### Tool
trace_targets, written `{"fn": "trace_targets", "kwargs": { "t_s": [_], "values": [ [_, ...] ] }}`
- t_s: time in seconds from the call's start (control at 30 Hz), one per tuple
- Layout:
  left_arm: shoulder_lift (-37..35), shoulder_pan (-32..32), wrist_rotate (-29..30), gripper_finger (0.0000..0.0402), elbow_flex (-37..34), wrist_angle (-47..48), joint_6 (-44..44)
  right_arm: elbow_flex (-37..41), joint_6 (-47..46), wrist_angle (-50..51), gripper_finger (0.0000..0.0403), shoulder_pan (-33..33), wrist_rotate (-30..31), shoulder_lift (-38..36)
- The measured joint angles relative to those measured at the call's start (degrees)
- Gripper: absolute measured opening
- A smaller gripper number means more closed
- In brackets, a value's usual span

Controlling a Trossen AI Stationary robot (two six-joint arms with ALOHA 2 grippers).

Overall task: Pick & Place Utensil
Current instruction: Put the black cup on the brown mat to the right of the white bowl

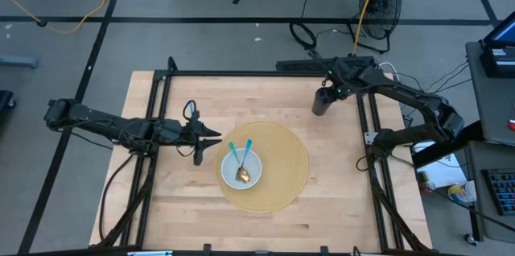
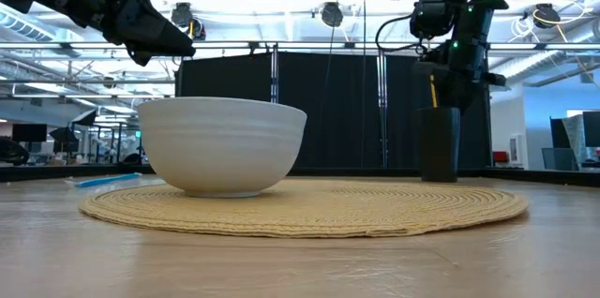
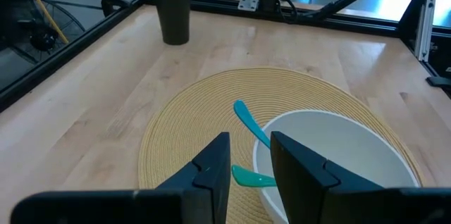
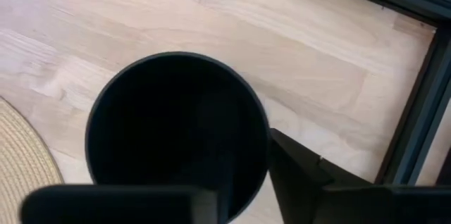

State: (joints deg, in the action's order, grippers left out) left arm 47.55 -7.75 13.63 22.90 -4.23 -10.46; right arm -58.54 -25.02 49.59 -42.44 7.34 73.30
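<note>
A white bowl [image 1: 241,167] [image 2: 222,143] stands on a round woven placemat [image 1: 286,163]. Two teal-handled utensils [image 1: 232,150] [image 3: 250,122] lie in the bowl, their handles leaning over its rim. My left gripper [image 1: 216,138] [image 3: 250,143] hovers open and empty just left of the bowl, pointing at those handles. A black cup [image 1: 321,103] [image 2: 439,143] stands upright on the bare table, beyond the placemat toward the far right. My right gripper [image 1: 326,88] [image 4: 246,175] is down on the cup's rim. My right gripper comes at the black cup from above, across its rim [image 4: 264,136]. One finger [image 4: 299,171] lies against the outer wall; the other reaches into the dark opening and hardly shows. The cup stands upright with its base on the table.
The table is light wood with black frame rails along its left, far and right edges [image 1: 366,119]. Bare wood lies around the placemat on the near side and between the bowl and the cup. Cables and a fan sit on the floor beyond the table.
</note>
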Motion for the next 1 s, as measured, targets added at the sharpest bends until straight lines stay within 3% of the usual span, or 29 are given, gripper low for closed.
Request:
{"fn": "trace_targets", "kwargs": {
  "t_s": [0.27, 1.0],
  "values": [
    [0.0, 0.0, 0.0, 0.0108, 0.0, 0.1, 0.0, 0.0, 0.2, -0.1, 0.0007, 0.0, 0.0, -0.6],
    [0.0, 0.0, 0.0, 0.0108, 0.0, 0.2, 0.3, 0.0, 0.9, 0.0, 0.0002, 0.0, 0.1, -0.8]
  ]
}}
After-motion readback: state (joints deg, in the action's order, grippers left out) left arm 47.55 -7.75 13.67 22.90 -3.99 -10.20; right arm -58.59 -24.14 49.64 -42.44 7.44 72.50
